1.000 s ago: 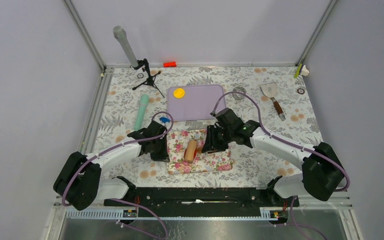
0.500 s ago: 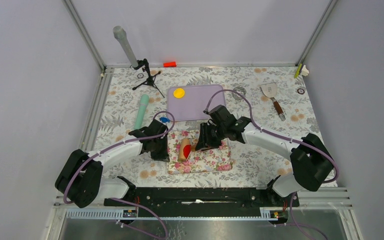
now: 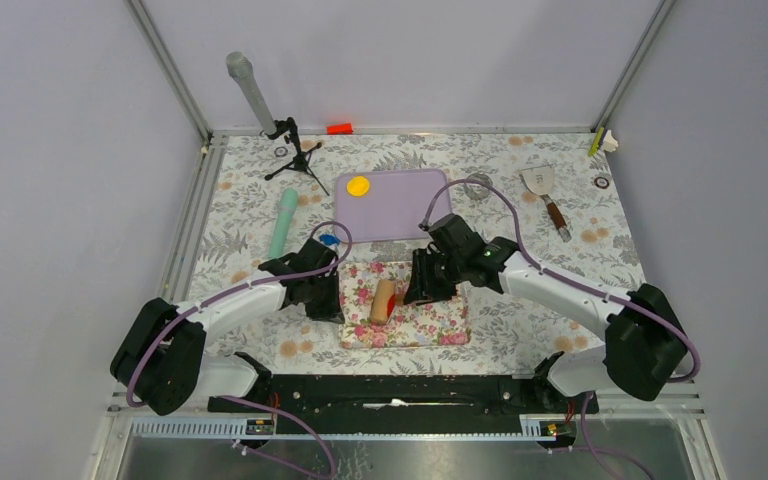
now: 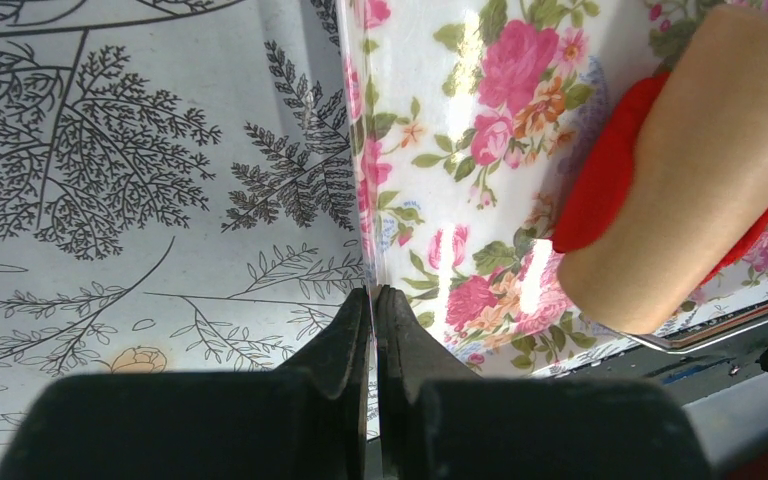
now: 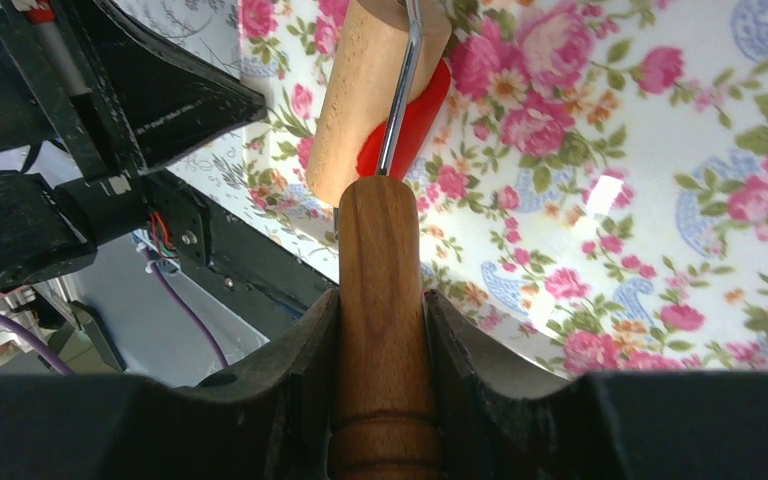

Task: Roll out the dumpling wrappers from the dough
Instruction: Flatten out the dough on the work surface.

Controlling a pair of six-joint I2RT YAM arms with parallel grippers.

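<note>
Rolling step. R gripper (image 5: 380,310) grasps the roller handle (image 5: 380,250); wooden drum (image 5: 360,90), just ahead of jaws, sits on red dough (image 5: 418,125). L gripper (image 4: 372,300) clenched on floral mat (image 4: 440,100) edge. Next: prob. even strokes w/ steady downward pressure.

Left hand (image 3: 337,296), roller (image 3: 383,301) at mat (image 3: 430,325) left

Dough (image 4: 605,180) bright red; mat (image 4: 440,130) white w/ pink roses; roller (image 4: 700,150) tan wood; board (image 3: 400,205) lilac; wrapper (image 3: 358,185) yellow.
</note>
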